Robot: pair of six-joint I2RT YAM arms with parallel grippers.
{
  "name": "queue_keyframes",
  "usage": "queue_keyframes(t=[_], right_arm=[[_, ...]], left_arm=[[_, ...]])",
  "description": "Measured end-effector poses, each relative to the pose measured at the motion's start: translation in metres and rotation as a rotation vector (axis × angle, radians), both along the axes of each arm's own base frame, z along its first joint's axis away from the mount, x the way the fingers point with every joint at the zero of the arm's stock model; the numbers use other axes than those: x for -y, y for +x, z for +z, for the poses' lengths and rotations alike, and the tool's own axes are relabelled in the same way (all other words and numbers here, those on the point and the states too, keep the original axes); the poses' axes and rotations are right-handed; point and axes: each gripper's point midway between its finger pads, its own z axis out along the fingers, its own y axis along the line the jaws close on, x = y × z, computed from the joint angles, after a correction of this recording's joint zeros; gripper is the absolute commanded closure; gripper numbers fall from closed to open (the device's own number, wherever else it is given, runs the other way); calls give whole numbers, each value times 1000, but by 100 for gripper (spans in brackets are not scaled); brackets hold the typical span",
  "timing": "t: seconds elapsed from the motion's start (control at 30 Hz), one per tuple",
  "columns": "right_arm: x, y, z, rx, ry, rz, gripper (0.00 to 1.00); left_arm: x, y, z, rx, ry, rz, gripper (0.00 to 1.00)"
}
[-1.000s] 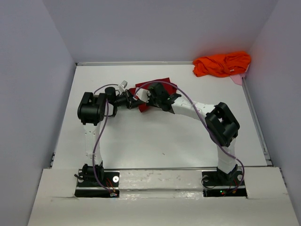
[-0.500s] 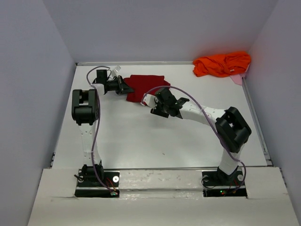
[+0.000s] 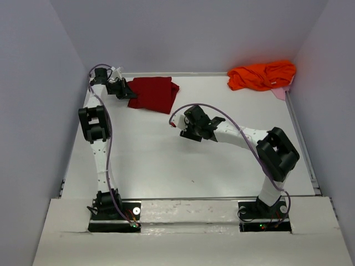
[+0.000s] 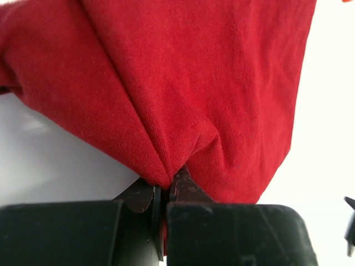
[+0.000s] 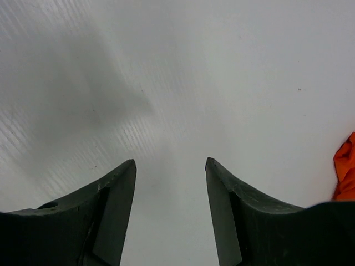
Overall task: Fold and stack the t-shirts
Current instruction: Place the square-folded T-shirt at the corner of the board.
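A dark crimson red t-shirt (image 3: 153,93) lies folded at the back left of the table. My left gripper (image 3: 126,91) is shut on its left edge; in the left wrist view the cloth (image 4: 188,88) bunches into the closed jaws of that gripper (image 4: 165,185). A bright orange t-shirt (image 3: 262,75) lies crumpled in the back right corner, and a bit of it shows at the edge of the right wrist view (image 5: 345,174). My right gripper (image 3: 176,124) hangs open over bare table near the middle, nothing between its fingers (image 5: 170,163).
White walls close in the table (image 3: 183,166) on the left, back and right. A bit of pink cloth (image 3: 280,93) peeks from under the orange t-shirt. The arm bases sit at the near edge.
My left gripper has dragged the red t-shirt from mid-table toward the back left corner. My right gripper let go of it, opened and drew back toward the right.
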Motion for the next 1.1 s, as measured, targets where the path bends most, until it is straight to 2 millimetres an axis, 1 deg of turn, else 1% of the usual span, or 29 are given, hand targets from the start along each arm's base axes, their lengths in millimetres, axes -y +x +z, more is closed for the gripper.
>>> queue_keyframes(t=[0.03, 0.1, 0.13, 0.27, 0.33, 0.37, 0.47, 0.53, 0.63, 0.83, 0.87, 0.9, 0.93, 0.97, 1.0, 1.03, 1.1], right_arm=[[0, 0, 0, 0, 0, -1, 41], [0, 0, 0, -1, 1, -1, 41], [0, 0, 0, -1, 1, -1, 41], [0, -1, -1, -5, 3, -4, 42], [1, -3, -4, -12, 0, -4, 42], [2, -4, -6, -16, -2, -4, 42], [5, -8, -12, -31, -10, -6, 42], [6, -10, -15, -39, -12, -6, 42], [7, -11, -16, -43, -13, -7, 42], [7, -11, -16, -43, -13, -8, 42], [7, -11, -16, -43, -12, -8, 42], [7, -11, -16, -43, -12, -8, 42], [7, -11, -16, -43, -12, -8, 42], [7, -11, -16, -43, -12, -9, 42], [7, -11, -16, -44, -11, -10, 42], [7, -11, -16, -44, -11, -10, 42], [7, -11, -17, -45, -12, -11, 42]], left_arm=[[-7, 2, 0, 4, 18, 10, 100], [-27, 7, 1, 17, 49, 46, 100], [-32, 7, 1, 17, 53, 55, 100], [-81, 11, -4, 16, 92, 155, 100], [-115, 14, -7, 27, 134, 224, 100], [-122, 14, -8, 28, 140, 238, 100], [-163, 17, -11, 51, 212, 317, 100], [-179, 19, -12, 68, 252, 346, 100], [-187, 23, -13, 89, 307, 358, 100], [-191, 31, -11, 139, 419, 346, 100], [-191, 31, -11, 144, 429, 344, 94], [-191, 32, -11, 151, 438, 340, 68], [-191, 33, -10, 154, 442, 340, 56], [-192, 33, -10, 158, 448, 337, 47], [-193, 32, -10, 158, 457, 338, 42], [-195, 32, -10, 161, 468, 339, 34], [-199, 29, -6, 159, 495, 347, 25]])
